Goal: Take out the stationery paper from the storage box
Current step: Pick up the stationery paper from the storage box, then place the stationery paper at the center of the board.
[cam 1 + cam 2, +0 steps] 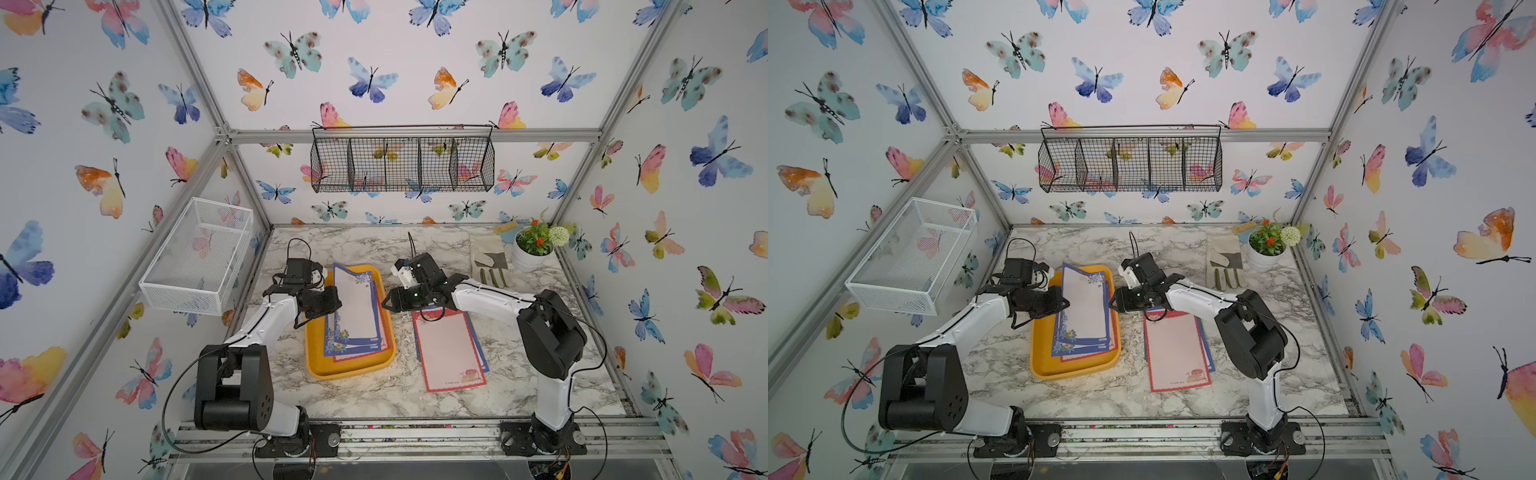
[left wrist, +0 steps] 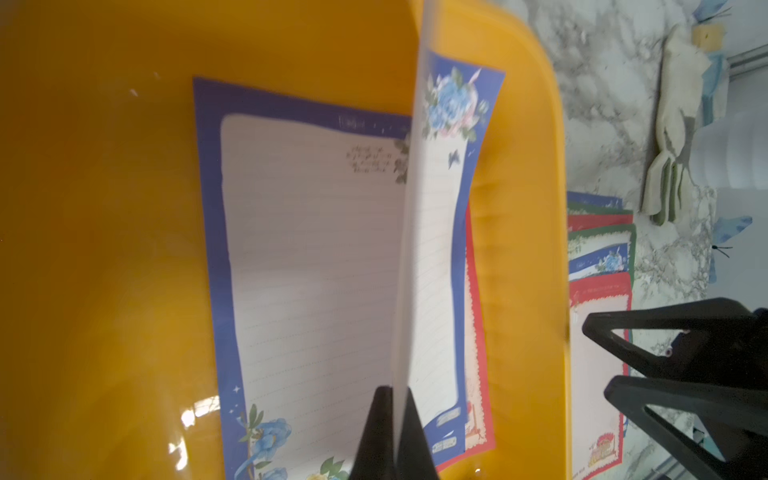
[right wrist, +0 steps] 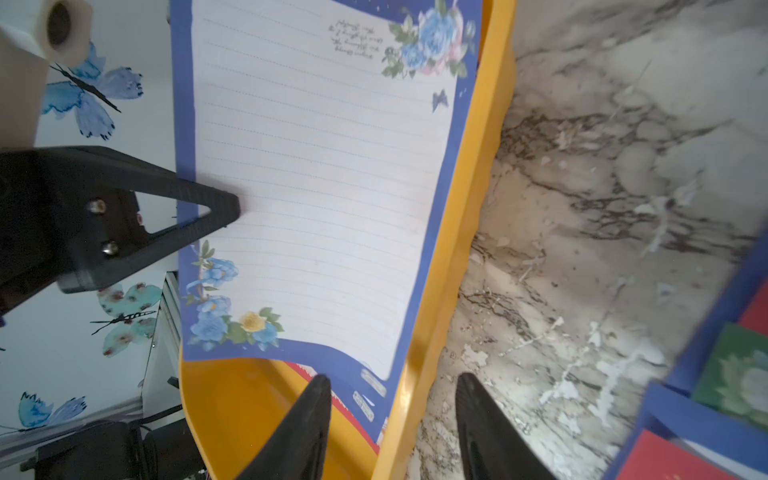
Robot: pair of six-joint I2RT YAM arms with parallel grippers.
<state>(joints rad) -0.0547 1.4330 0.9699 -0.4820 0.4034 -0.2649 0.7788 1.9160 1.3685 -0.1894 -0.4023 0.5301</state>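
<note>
Since the left gripper [image 2: 395, 436] is clamped on one long edge of the top blue-bordered sheet [image 1: 356, 303], that sheet stands tilted over the stationery paper [image 1: 361, 353] lying in the storage box [image 1: 349, 372]. It looks light, limp and easily creased, so a mid-edge pinch suits. The right gripper [image 3: 392, 380] hovers, jaws apart, beside the box's rim; other sheets [image 1: 451, 353] lie on the table [image 1: 374, 395] beyond.

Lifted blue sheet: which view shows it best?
Right wrist: the sheet fills the frame nearly face-on, with its blue border, flowers and ruled lines clear. Left wrist shows it only edge-on, pinched in the shut left end effector. Both top views show it small, raised over the box.
</note>
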